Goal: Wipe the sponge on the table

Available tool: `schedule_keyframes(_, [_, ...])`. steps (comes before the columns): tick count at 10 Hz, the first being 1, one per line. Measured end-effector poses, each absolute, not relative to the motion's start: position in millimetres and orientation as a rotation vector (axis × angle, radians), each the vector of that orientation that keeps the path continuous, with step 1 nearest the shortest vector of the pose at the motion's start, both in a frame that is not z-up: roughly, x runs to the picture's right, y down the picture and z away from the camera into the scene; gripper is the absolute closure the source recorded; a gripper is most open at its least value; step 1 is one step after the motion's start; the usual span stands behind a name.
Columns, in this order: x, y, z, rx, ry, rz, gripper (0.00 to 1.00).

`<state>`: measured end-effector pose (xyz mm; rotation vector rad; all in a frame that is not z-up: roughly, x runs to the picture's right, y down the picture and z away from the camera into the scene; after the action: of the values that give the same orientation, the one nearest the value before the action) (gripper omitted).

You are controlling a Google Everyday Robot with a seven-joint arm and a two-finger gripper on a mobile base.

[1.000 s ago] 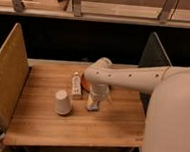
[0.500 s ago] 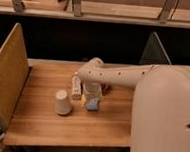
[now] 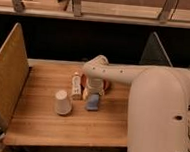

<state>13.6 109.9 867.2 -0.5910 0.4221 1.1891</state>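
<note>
Since a second ago the arm's (image 3: pixel 155 111) thick white upper section has swung closer and now fills the right side of the view (it hides that end of the worktop), while the wrist has stayed over the middle of the boards. We see the gripper (image 3: pixel 94 89) pointing down at the middle of the wooden worktop (image 3: pixel 39 121). Its tip is at the far end of the sponge (image 3: pixel 92 104), though whether it touches it or is still above it we cannot tell. The gripper is parted, not clamped on the sponge. The sponge, a small blue-grey pad, lies flat on the worktop, about where it lay before. Just left of the gripper is a narrow white bottle (image 3: pixel 76 86), and left of the sponge, a little apart, a pale cup (image 3: pixel 62 103). Something orange-red (image 3: pixel 108 85) shows just right of the gripper, mostly hidden by the arm. A yellowish side panel (image 3: pixel 8 78) stands upright along the worktop's left edge.
</note>
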Motion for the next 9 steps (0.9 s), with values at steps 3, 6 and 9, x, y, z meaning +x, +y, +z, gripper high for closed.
schedule_keyframes(3, [31.4,113.8,886.1,-0.592,0.455,1.228,0.34])
schedule_keyframes(6, [34.2,120.0,898.4,-0.599,0.479,1.234,0.40])
schedule_keyframes(9, [37.0,135.8,901.5,-0.623,0.503,1.232,0.72])
